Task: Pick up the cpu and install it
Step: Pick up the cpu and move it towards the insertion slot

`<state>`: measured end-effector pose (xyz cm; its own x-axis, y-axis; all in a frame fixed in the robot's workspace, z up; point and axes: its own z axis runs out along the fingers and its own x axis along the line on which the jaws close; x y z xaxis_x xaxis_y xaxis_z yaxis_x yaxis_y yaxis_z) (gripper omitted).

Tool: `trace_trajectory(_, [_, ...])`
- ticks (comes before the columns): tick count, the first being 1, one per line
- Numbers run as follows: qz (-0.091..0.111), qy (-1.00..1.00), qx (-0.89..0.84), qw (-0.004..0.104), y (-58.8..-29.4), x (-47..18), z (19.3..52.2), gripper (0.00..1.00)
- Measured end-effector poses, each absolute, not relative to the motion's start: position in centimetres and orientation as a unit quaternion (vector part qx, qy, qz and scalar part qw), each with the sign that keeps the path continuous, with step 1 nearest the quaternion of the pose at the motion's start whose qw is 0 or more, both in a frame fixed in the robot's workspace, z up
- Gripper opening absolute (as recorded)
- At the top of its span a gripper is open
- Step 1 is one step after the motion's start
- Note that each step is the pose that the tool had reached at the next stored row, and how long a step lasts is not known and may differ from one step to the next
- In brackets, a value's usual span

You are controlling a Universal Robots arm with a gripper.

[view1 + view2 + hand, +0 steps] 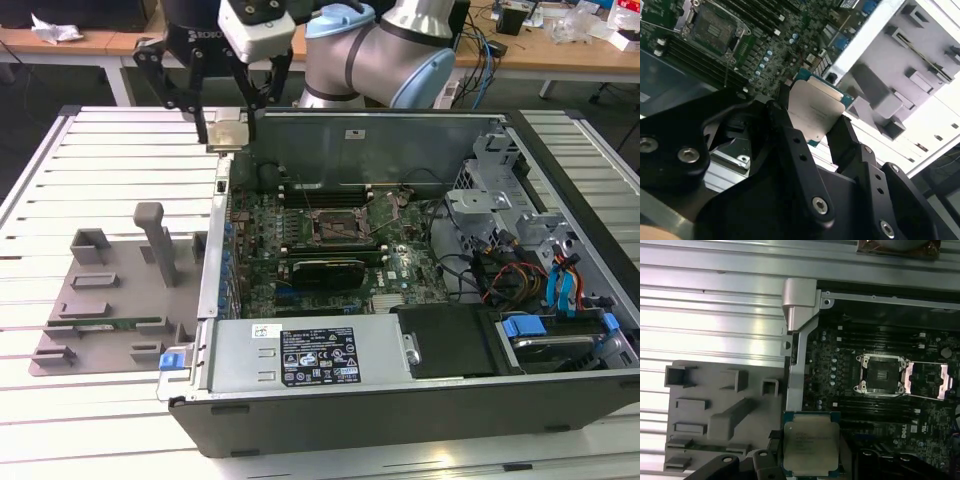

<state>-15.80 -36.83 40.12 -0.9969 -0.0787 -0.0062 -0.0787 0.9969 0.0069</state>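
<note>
Item: cpu (807, 447), gripped by opposite edges in the hand (814, 120), silver top toward the wrist cameras. We log it aloft beside the case wall (792, 365), well apart from the open socket (882, 374). Edge grip, we judge, leaves its underside free for seating.

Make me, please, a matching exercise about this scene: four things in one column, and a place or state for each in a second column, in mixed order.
1. cpu
2. socket
3. grey fixture
4. power supply

A. empty, on the board inside the case
B. on the slatted table, outside the case
C. gripped by the hand
D. silver box bearing a label

Pairs: 1-C, 2-A, 3-B, 4-D.
</note>
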Motion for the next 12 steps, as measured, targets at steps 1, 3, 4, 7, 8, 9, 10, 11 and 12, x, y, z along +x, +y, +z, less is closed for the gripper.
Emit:
trace_trajectory(1, [0.004,0.999,-0.039,0.003,-36.8,-15.1,40.1,0.55])
trace_trajectory(3, [0.004,0.999,-0.039,0.002,-36.8,-14.5,40.1,0.55])
trace_trajectory(4, [0.004,0.999,-0.039,0.002,-36.8,-14.1,40.1,0.55])
trace_trajectory(7, [0.004,0.999,-0.039,0.001,-36.8,-13.0,40.1,0.55])
trace_trajectory(8, [0.004,0.999,-0.039,0.001,-36.8,-12.4,40.1,0.55])
trace_trajectory(9, [0.004,0.999,-0.039,0.001,-36.8,-12.0,40.1,0.55])
trace_trajectory(10, [0.004,0.999,-0.039,0.001,-36.8,-11.4,40.1,0.55])
trace_trajectory(11, [0.004,0.999,-0.039,0.000,-36.8,-10.7,40.1,0.55])
trace_trajectory(12, [0.004,0.999,-0.039,0.000,-36.8,-10.1,40.1,0.55])
